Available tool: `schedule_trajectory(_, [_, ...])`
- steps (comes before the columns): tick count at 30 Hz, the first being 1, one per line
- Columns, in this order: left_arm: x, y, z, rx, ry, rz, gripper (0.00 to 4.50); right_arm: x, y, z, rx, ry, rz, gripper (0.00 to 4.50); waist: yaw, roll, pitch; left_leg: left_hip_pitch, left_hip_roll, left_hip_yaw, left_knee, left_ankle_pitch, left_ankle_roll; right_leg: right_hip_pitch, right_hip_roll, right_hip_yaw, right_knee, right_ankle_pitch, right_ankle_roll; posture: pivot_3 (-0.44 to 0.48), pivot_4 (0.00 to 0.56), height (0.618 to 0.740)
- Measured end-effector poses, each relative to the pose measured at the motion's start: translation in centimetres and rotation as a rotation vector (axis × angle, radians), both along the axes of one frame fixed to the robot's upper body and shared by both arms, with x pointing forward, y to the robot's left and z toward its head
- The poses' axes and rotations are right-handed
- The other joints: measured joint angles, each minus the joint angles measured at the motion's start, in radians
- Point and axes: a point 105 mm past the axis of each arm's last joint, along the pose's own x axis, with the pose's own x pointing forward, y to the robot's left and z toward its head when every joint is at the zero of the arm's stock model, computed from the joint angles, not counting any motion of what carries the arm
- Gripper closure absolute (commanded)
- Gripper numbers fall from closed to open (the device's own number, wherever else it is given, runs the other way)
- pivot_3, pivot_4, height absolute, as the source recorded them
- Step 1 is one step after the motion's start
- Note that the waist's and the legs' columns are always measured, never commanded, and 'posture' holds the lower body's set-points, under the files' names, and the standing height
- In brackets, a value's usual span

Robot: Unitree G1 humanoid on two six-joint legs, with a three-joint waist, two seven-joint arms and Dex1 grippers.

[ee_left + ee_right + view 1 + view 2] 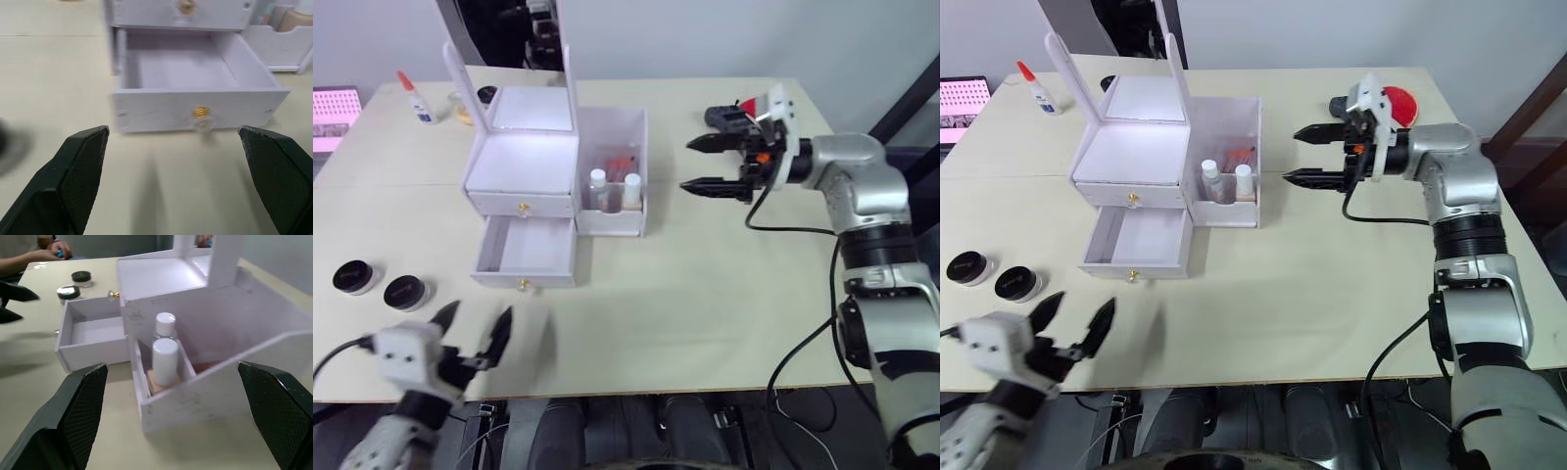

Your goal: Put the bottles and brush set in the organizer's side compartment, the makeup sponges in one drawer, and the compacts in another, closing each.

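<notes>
Two bottles [614, 188] already stand in the side compartment [612, 171] of the organizer [558, 186], with a reddish item behind them that we take for the brush set, so in the left eye view that part of the job looks done. Its lower drawer [527, 253] is pulled out and empty, presumably waiting for the compacts [380, 284], which sit together on the table [705, 294] at about nine o'clock from the drawer. Our left gripper [475, 328] hovers at seven o'clock from the drawer, fingers spread wide with nothing in them, the compacts just off at its ten o'clock. Our right gripper [713, 164] hangs at three o'clock from the side compartment, likewise wide open and empty, pointing toward it. In the right eye view a white glue bottle [1035, 87] lies far off at the organizer's ten o'clock. From the left wrist view, the drawer's gold knob [201, 113] sits between our open fingertips [83, 156], untouched. From the right wrist view, the bottles' white caps stand between our spread fingers [80, 396], well clear of both, and a person's hand [46, 253] rests at the table's far edge.
</notes>
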Motion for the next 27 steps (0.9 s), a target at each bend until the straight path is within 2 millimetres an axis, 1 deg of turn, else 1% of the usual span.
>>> schedule_trajectory(2, [-1.5, 4.1, 0.1, 0.037, 0.007, 0.112, 0.06, 0.4, -2.1, -0.8, 0.01, 0.017, -0.067, 0.0, 0.0, 0.0, 0.0, 0.0, 0.0, 0.0, 0.002, 0.0, 0.0, 0.0, 0.0, 0.0, 0.0, 0.0, 0.0, 0.0, 0.15, 0.74])
schedule_trajectory(3, [-2.4, 5.8, 0.0, 0.045, 0.014, 0.163, 0.06, 0.6, -3.4, -1.5, 0.008, 0.033, -0.11, 0.0, 0.0, 0.0, 0.0, -0.001, 0.0, 0.0, 0.003, 0.0, 0.0, 0.001, -0.001, 0.0, -0.001, 0.0, 0.0, 0.0, 0.15, 0.74])
schedule_trajectory(4, [-3.2, 7.1, 0.0, 0.049, 0.019, 0.203, 0.06, 0.7, -4.4, -2.1, 0.006, 0.049, -0.148, 0.0, -0.002, 0.0, 0.0, -0.001, 0.0, 0.001, 0.005, -0.001, -0.001, 0.001, -0.002, 0.0, -0.003, 0.0, 0.0, 0.0, 0.15, 0.74])
schedule_trajectory(7, [-5.0, 10.3, -0.8, 0.055, 0.042, 0.282, 0.06, 1.3, -7.2, -4.0, 0.028, 0.087, -0.266, 0.0, -0.008, 0.0, 0.0, -0.001, 0.0, 0.003, 0.007, -0.002, -0.002, 0.001, -0.002, 0.0, -0.004, 0.0, 0.0, 0.0, 0.15, 0.74])
schedule_trajectory(10, [-6.5, 12.3, -1.8, 0.048, 0.076, 0.344, 0.06, 1.1, -10.0, -6.4, 0.021, 0.135, -0.38, 0.0, -0.014, 0.0, 0.0, -0.001, -0.001, 0.003, 0.008, -0.002, -0.002, 0.002, -0.003, 0.0, -0.005, 0.0, 0.0, 0.0, 0.15, 0.74])
schedule_trajectory(12, [-6.8, 12.8, -2.0, 0.045, 0.08, 0.358, 0.06, 0.9, -11.3, -7.6, 0.032, 0.156, -0.436, 0.0, -0.022, 0.0, 0.0, -0.001, -0.001, 0.003, 0.008, -0.002, -0.002, 0.003, -0.003, 0.0, -0.004, 0.0, 0.0, 0.0, 0.15, 0.74])
schedule_trajectory(14, [-6.2, 12.9, -1.6, 0.048, 0.061, 0.342, 0.06, 0.7, -12.3, -8.6, 0.031, 0.165, -0.48, 0.0, -0.025, 0.0, 0.0, -0.001, 0.0, 0.003, 0.007, -0.002, -0.002, 0.002, -0.003, 0.0, -0.002, 0.0, 0.0, 0.0, 0.15, 0.74])
schedule_trajectory(17, [-5.2, 12.9, -0.8, 0.072, 0.035, 0.311, 0.06, 0.6, -12.8, -8.6, 0.041, 0.158, -0.506, 0.0, -0.029, 0.0, 0.0, 0.0, 0.0, 0.003, 0.006, -0.001, -0.002, 0.002, -0.003, 0.0, 0.0, 0.001, -0.002, 0.0, 0.15, 0.74])
schedule_trajectory(20, [-4.4, 12.8, -0.2, 0.087, 0.012, 0.289, 0.06, 0.6, -12.8, -8.3, 0.046, 0.146, -0.5, 0.0, -0.029, 0.0, 0.0, 0.0, 0.001, 0.003, 0.005, -0.001, -0.002, 0.001, -0.001, 0.0, 0.0, 0.001, -0.002, 0.0, 0.15, 0.74])
schedule_trajectory(22, [-4.2, 12.9, -0.1, 0.092, 0.011, 0.284, 0.06, 0.5, -12.4, -8.0, 0.043, 0.143, -0.475, 0.0, -0.027, 0.0, 0.0, 0.0, 0.001, 0.003, 0.004, -0.001, -0.002, 0.001, -0.001, 0.0, 0.001, 0.001, -0.002, 0.0, 0.15, 0.74])
schedule_trajectory(24, [-3.8, 12.9, 0.3, 0.1, 0.005, 0.272, 0.06, 0.4, -11.7, -7.5, 0.037, 0.142, -0.428, 0.0, -0.024, 0.0, 0.0, 0.0, 0.001, 0.003, 0.004, -0.001, -0.002, 0.001, -0.001, 0.0, 0.002, 0.001, -0.002, 0.0, 0.15, 0.74])
schedule_trajectory(27, [-3.1, 12.7, 0.9, 0.108, -0.005, 0.255, 0.06, 0.1, -9.0, -6.4, 0.003, 0.15, -0.287, 0.0, -0.026, 0.001, 0.0, 0.001, 0.001, 0.003, 0.005, -0.001, -0.002, 0.001, -0.001, 0.001, 0.004, 0.001, -0.002, 0.0, 0.15, 0.74])
